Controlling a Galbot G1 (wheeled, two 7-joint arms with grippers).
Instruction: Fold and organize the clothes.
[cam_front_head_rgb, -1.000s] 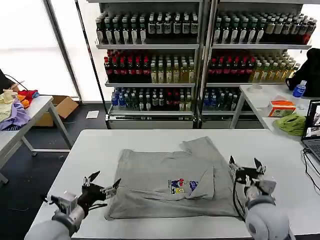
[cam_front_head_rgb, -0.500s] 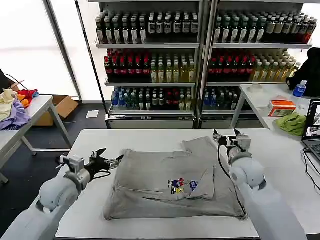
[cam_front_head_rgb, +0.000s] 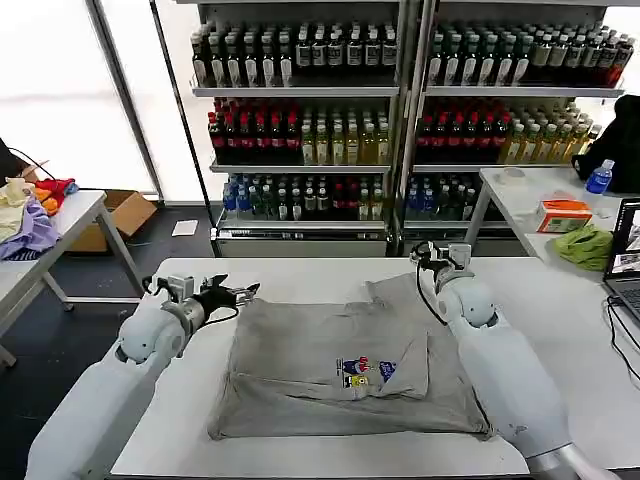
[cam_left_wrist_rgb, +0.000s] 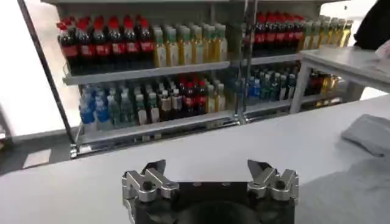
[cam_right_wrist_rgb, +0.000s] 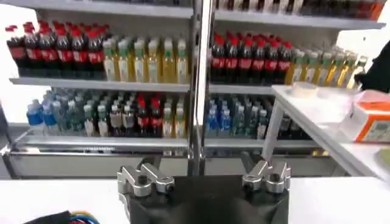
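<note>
T-shirt, folded sleeve hiding print edge

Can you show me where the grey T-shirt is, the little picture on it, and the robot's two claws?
grey T-shirt (cam_front_head_rgb: 310, 345), head view, on its bare front.
little picture (cam_front_head_rgb: 358, 371), head view, on the chest print.
left gripper (cam_front_head_rgb: 240, 292), head view, between its fingertips.
right gripper (cam_front_head_rgb: 428, 253), head view, between its fingertips.

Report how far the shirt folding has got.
Done: the grey T-shirt lies flat on the white table with one side panel folded in over the chest print. In hand: nothing is gripped; the left gripper is open at the shirt's far left corner, and the right gripper is open at its far right corner. Left: grasping those corners, the remaining folds, and tidying away.
</note>
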